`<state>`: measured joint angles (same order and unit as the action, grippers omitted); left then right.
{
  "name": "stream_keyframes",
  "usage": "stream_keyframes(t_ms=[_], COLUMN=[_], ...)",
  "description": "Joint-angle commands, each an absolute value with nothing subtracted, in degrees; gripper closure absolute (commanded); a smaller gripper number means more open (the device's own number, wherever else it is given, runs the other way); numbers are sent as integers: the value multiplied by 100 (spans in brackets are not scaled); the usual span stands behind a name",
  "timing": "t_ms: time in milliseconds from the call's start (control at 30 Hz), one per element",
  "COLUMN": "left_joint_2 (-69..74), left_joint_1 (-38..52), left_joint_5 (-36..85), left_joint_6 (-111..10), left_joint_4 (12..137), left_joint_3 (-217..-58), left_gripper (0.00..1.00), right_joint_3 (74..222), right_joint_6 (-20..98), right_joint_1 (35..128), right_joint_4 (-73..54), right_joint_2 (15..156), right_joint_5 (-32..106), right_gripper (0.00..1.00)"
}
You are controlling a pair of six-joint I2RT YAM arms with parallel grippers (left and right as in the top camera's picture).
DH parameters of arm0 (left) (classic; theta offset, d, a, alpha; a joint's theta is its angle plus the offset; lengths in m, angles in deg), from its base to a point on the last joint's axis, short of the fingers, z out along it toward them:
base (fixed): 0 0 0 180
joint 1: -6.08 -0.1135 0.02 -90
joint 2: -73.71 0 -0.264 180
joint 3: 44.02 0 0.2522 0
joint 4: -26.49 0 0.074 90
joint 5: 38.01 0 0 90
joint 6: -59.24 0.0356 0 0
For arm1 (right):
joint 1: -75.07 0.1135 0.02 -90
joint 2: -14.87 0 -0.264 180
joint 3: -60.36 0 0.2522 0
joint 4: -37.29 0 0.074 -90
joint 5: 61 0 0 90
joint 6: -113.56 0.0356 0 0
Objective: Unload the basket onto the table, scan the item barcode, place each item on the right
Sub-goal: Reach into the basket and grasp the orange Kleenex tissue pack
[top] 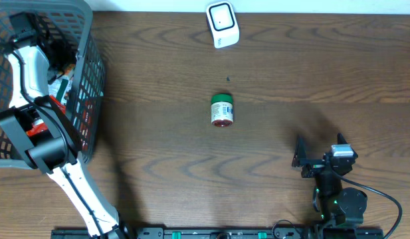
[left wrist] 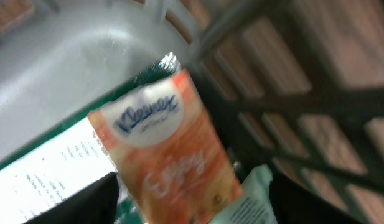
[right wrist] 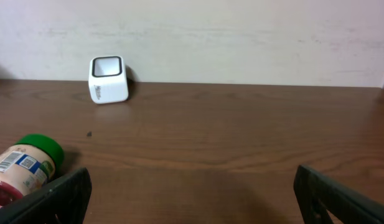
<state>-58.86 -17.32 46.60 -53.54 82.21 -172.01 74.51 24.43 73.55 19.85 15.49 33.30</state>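
The brown wood-grain table [top: 291, 66] fills the overhead view. At its left end stands a grey plastic mesh basket [top: 95, 66], cut off by the frame's edge. The white left arm [top: 28, 73] reaches down into the basket and covers much of what lies inside; only scraps of red, white and green show through the mesh.

The left gripper [top: 20, 25] sits deep in the basket. Its wrist view is blurred, but its jaws are mostly open; whether they are moving cannot be told. Close before it lies an orange and white Kleenex tissue pack [left wrist: 173, 155], on top of a green-edged white printed packet [left wrist: 48, 174] by the grey basket wall.

The right gripper [right wrist: 192, 186] is raised near the table's right front, with its jaws wide and holding nothing.

A white cube-shaped barcode scanner [top: 222, 24] stands at the far edge. A green-lidded jar [top: 222, 109] lies on its side mid-table, well apart from both grippers.
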Motion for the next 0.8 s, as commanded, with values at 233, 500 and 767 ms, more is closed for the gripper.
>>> stream_keyframes(t_ms=[233,500,767], left_joint_2=[-6247,-6032,-6041], left_joint_1=[-1703,-1769,-1764], left_joint_5=[4778,4780,4807], left_joint_6=[-5505,-5505,-5507], left_joint_4=[8348,8649,8595], left_joint_3=[-17239,-17239,-17099], left_gripper=[65,44,32], right_joint_3=[7442,7442,7442], right_joint_6=[2522,2522,2522], right_joint_1=[7366,7366,7366], right_joint_4=[1963,1963,1963], right_joint_2=[1525,1525,1525], right_joint_5=[3358,3358,3358], right_gripper=[1,1,1])
